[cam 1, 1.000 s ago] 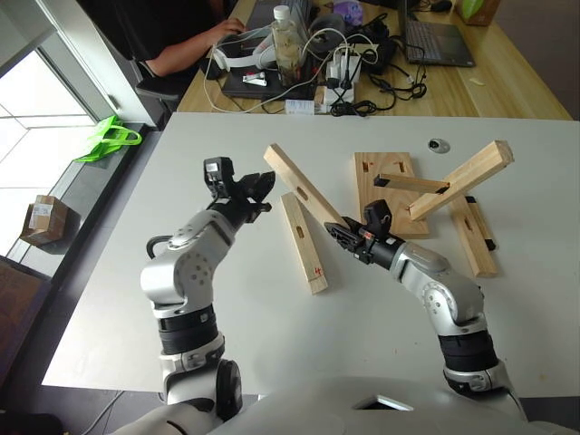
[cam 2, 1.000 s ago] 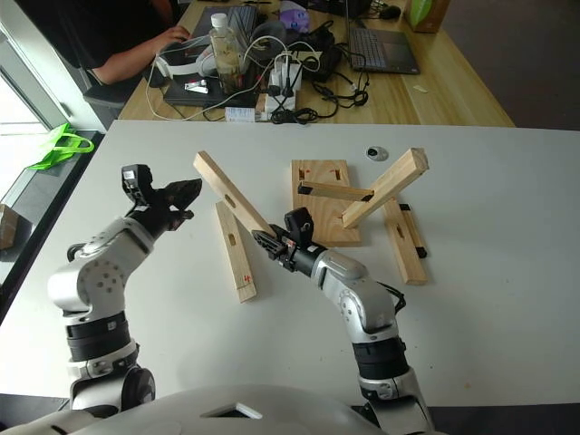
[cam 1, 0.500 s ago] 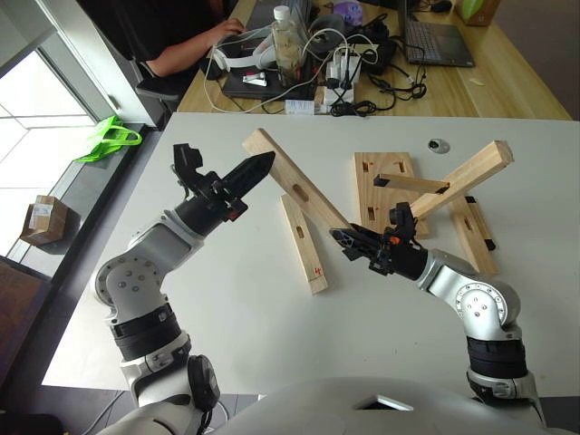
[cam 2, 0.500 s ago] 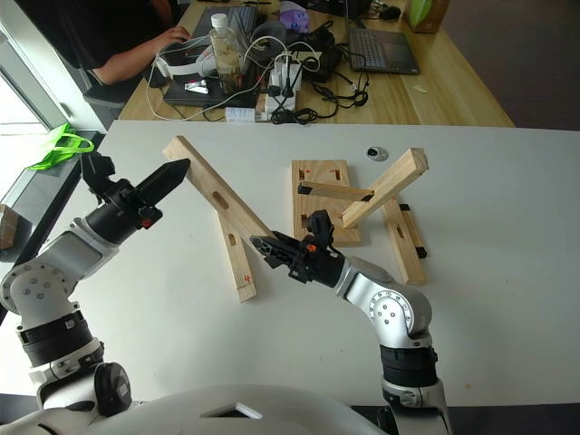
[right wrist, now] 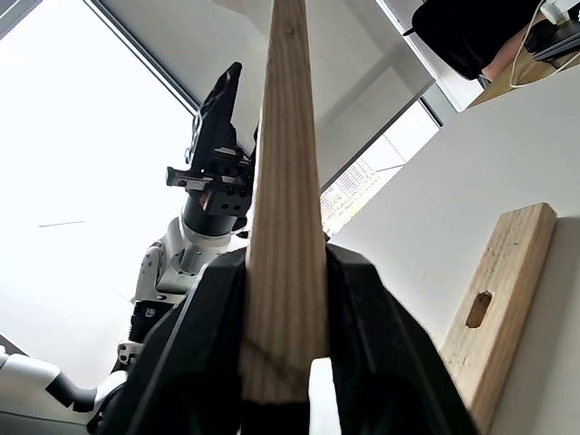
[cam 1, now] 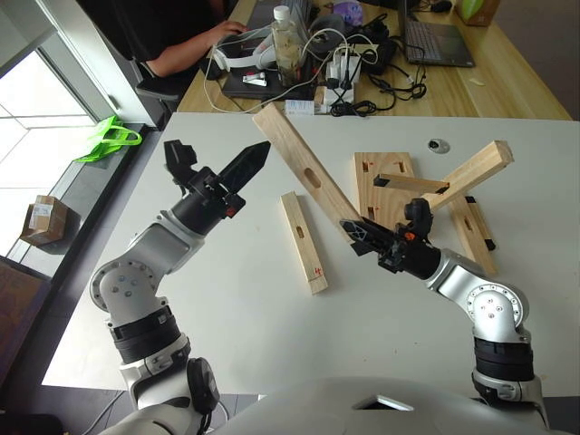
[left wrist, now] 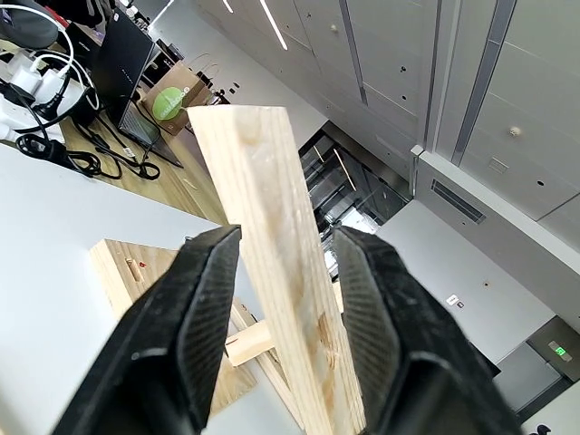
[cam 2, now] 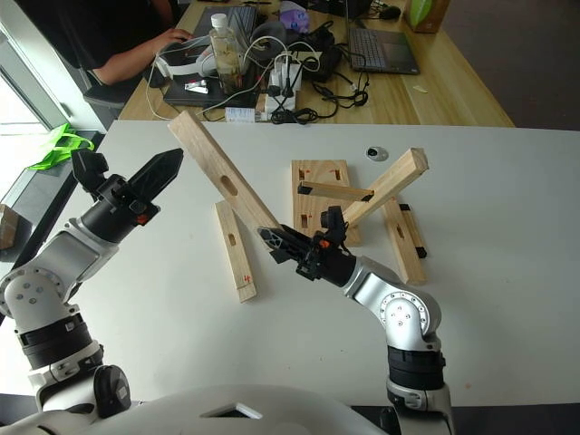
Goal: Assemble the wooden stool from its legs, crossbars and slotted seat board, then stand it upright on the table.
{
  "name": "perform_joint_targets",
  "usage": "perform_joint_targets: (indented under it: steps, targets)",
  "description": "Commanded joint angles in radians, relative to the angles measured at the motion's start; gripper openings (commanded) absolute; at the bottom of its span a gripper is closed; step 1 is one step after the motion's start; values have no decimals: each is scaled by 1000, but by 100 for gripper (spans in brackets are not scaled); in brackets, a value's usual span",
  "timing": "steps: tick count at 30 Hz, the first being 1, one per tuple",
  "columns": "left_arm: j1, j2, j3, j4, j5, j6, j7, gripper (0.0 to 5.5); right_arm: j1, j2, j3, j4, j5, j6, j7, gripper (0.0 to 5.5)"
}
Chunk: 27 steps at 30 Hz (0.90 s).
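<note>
Jaws of your right gripper [cam 1: 355, 232] pinch the low end of a slotted leg [cam 1: 304, 168] held aslant left of the seat board [cam 1: 372, 172], with your left gripper [cam 1: 257, 154] spread near its top; a leaning leg [cam 1: 467, 172] with its crossbar [cam 1: 412, 183] rests over that board and a flat leg [cam 1: 304, 245] lies left of it, so most assembly likely remains.

The white table [cam 1: 272, 326] carries loose wooden parts. A slotted leg [cam 1: 304, 242] lies flat on it just beside the right gripper [cam 1: 355, 231], on the side toward the left gripper [cam 1: 258, 156] and nearer the robot than that one. The seat board [cam 1: 385, 186] lies flat just beyond the right gripper. A second leg [cam 1: 473, 237] lies flat on the right gripper's outer side, beside the board. A small round metal piece [cam 1: 439, 145] sits well beyond both grippers.
</note>
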Motion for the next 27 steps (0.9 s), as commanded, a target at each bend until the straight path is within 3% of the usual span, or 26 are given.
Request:
perform_joint_targets:
  steps: [1,9,18,27]
  targets:
    - [-15,24,-30,1,-44,2,16,187,5,-26,11,-23,44,17,29,101]
    - [-12,37,-74,-37,-136,-6,-7,187,-10,-67,13,0,92,35,61,101]
    - [52,129,-134,-103,-267,27,-95,106,-68,-207,28,99,124,112,208,101]
    - [67,180,-206,-106,-254,2,-83,104,-116,-263,63,140,61,67,289,101]
